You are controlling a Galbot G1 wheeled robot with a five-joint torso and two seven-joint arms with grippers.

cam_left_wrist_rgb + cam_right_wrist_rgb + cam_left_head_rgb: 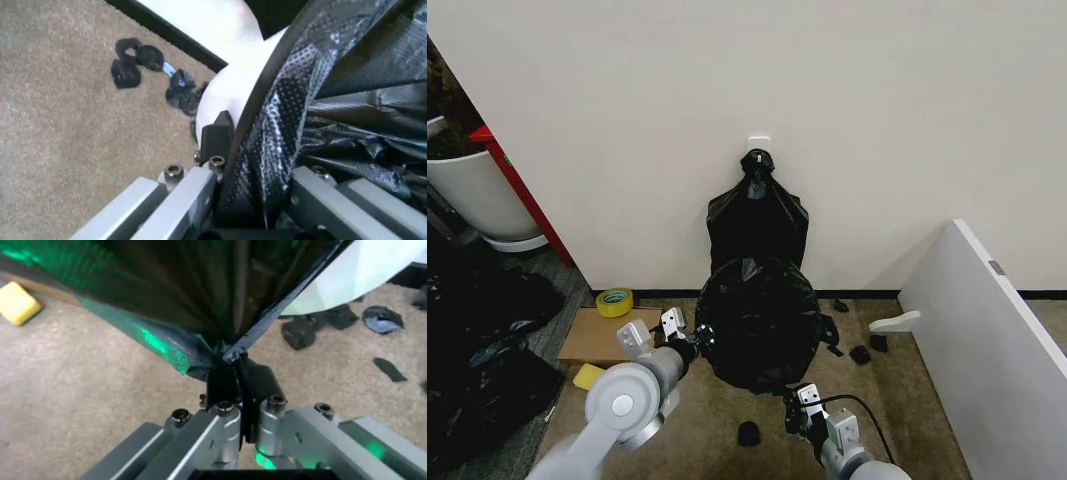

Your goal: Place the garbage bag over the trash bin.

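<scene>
The garbage bag (757, 318), glossy black and crinkled, drapes over the trash bin on the carpet in front of the wall and hides it in the head view. My left gripper (691, 340) is at the bag's left side, shut on a fold of the plastic. The left wrist view shows the garbage bag (280, 125) running between the left gripper (250, 137) jaws, with the cream-white trash bin (227, 85) just behind. My right gripper (799, 402) is at the bag's near lower edge. Close up, the right gripper (230, 365) pinches the garbage bag (167, 300) beside the trash bin (353, 275).
A knotted black bag (757, 215) hangs on the wall behind. A white planter (477, 195) stands far left, above a heap of black plastic (477, 340). Tape roll (614, 301), cardboard (592, 335) and a yellow sponge (587, 376) lie left. A white board (987, 340) and black scraps (860, 353) are to the right.
</scene>
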